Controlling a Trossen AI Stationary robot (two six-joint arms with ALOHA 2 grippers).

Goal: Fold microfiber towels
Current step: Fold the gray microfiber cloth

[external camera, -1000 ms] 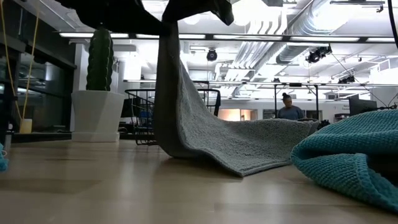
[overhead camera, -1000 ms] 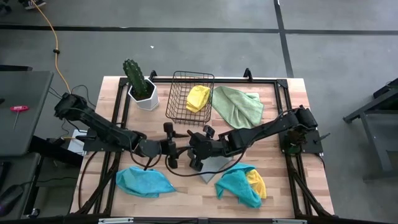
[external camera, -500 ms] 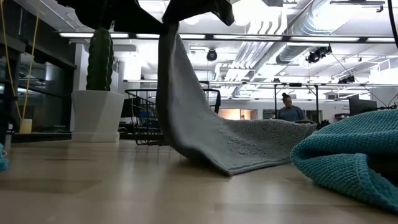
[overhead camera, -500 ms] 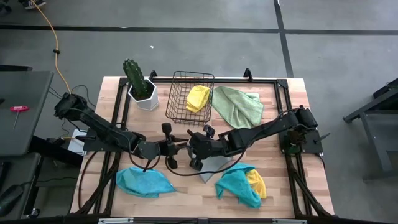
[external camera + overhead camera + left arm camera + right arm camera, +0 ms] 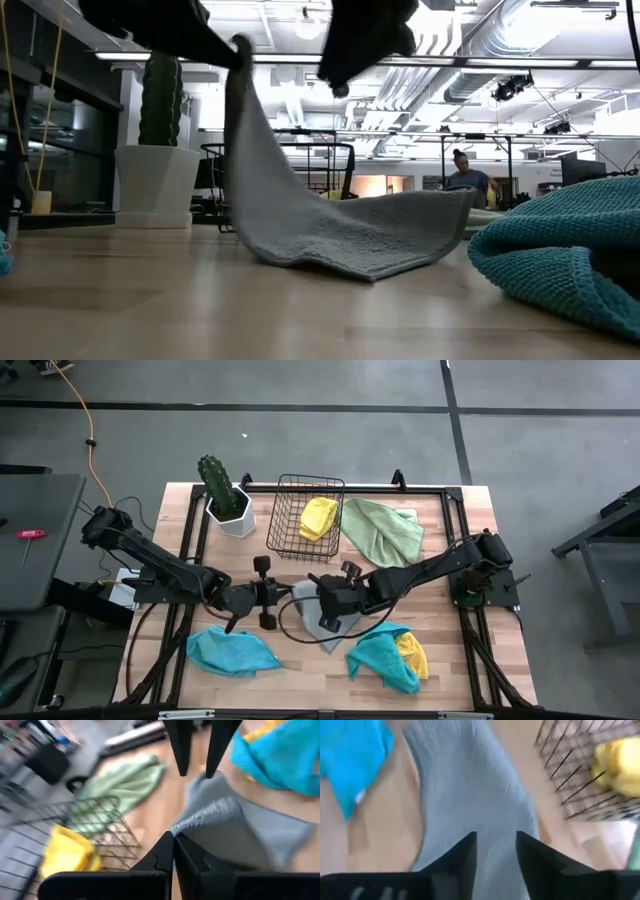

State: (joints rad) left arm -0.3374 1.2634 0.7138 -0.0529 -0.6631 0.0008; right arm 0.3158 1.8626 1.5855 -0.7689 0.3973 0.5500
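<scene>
high view: wire basket (image 5: pixel 300 520) holds yellow towel (image 5: pixel 319 517); left jaws pinch grey towel (image 5: pixel 312 618), right jaws spread.

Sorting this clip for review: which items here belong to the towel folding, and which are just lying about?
Job: grey towel pinched by left gripper; right gripper open over it; teal towels; yellow towels; green towel.
Lying about: wire basket, potted cactus.

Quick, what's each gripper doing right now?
Left gripper: shut on the grey towel corner.
Right gripper: open, above the grey towel, holding nothing.
</scene>
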